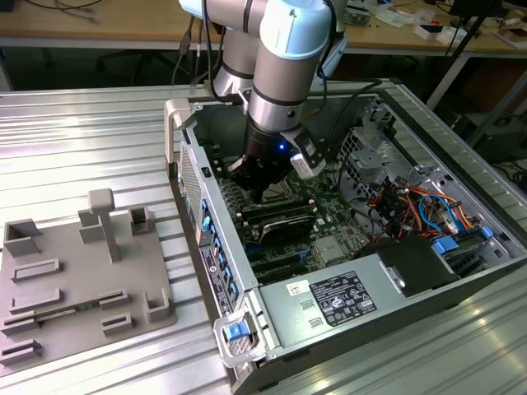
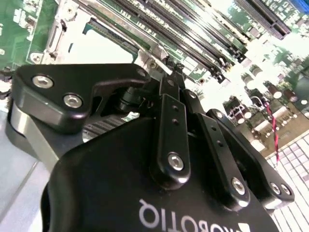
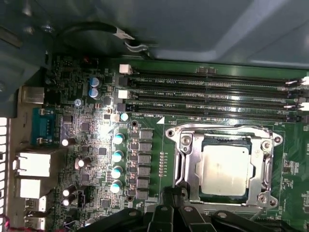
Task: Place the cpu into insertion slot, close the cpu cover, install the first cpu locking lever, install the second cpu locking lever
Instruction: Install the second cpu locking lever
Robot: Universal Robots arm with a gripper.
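The cpu (image 3: 226, 169) lies flat in the insertion slot (image 3: 270, 166), silver top up. The cpu cover (image 3: 186, 162) is folded down around it as a silver frame. One thin locking lever (image 3: 217, 127) lies flat along the slot edge beside the memory slots. Another lever wire (image 3: 236, 209) runs along the opposite edge, partly hidden by my gripper. My gripper (image 3: 170, 193) is shut, its tips together at the slot's corner near that second wire; I cannot tell whether they touch it. The second wrist view shows the closed fingertips (image 2: 173, 77) down at the board. In the exterior view the gripper (image 1: 262, 191) reaches down into the case.
The open computer case (image 1: 198, 173) surrounds the arm, with long black memory slots (image 3: 207, 94), a row of capacitors (image 3: 118, 162), a drive cage and cables (image 1: 412, 202) and a power supply (image 1: 329, 300). A grey fixture plate (image 1: 82, 280) lies on the table at the exterior view's left.
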